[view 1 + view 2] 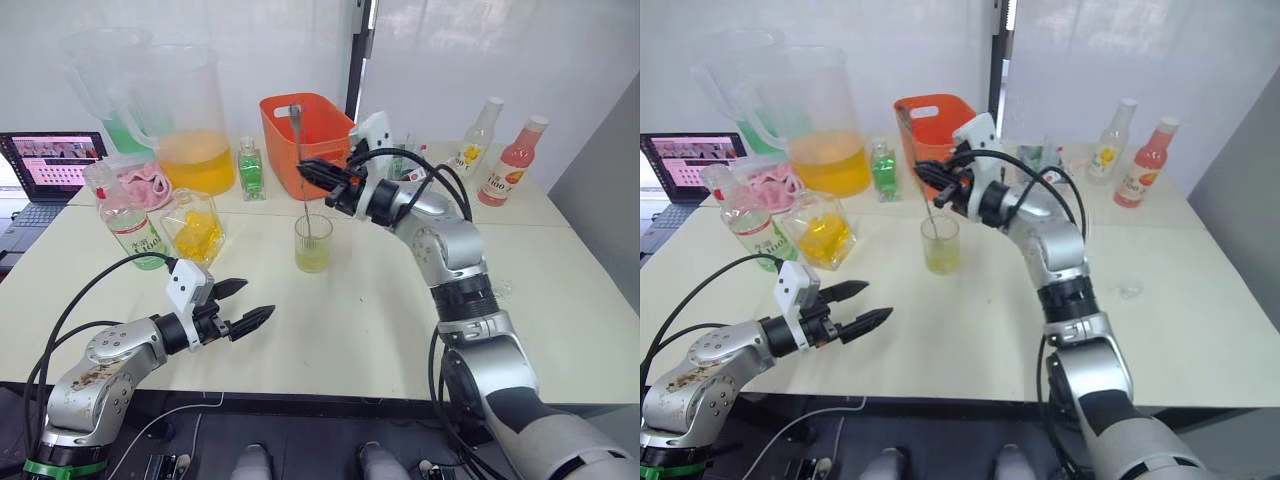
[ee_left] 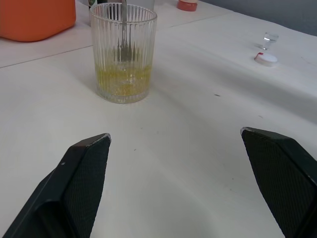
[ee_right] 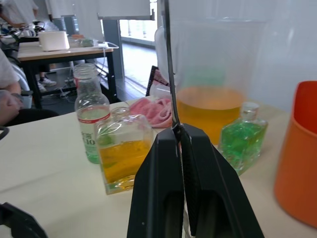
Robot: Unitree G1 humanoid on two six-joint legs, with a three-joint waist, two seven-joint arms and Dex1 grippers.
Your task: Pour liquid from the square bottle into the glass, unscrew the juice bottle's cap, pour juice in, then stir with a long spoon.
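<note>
1. The right hand (image 1: 312, 171) is in the upper middle of the frame, just above the glass (image 1: 313, 243). Its two black fingers are pressed together on the thin shaft of the long spoon (image 1: 301, 170).
2. The spoon stands almost upright. Its lower end is inside the glass and its top reaches in front of the orange basket (image 1: 307, 126).
3. The glass stands on the white tabletop (image 1: 380, 320), near the middle of the frame, with a little yellow liquid at the bottom.
4. The left hand (image 1: 245, 304) is in the lower left of the frame, low over the tabletop. Its fingers are spread wide and hold nothing.
5. The square bottle (image 1: 195, 226) with yellow liquid stands left of the glass, and the juice bottle (image 1: 125, 215) stands just beside it, further left. The juice bottle has no cap on its neck.
6. The cap (image 2: 266, 59) lies on the tabletop in the upper right of the left wrist view, well apart from the glass.
</note>
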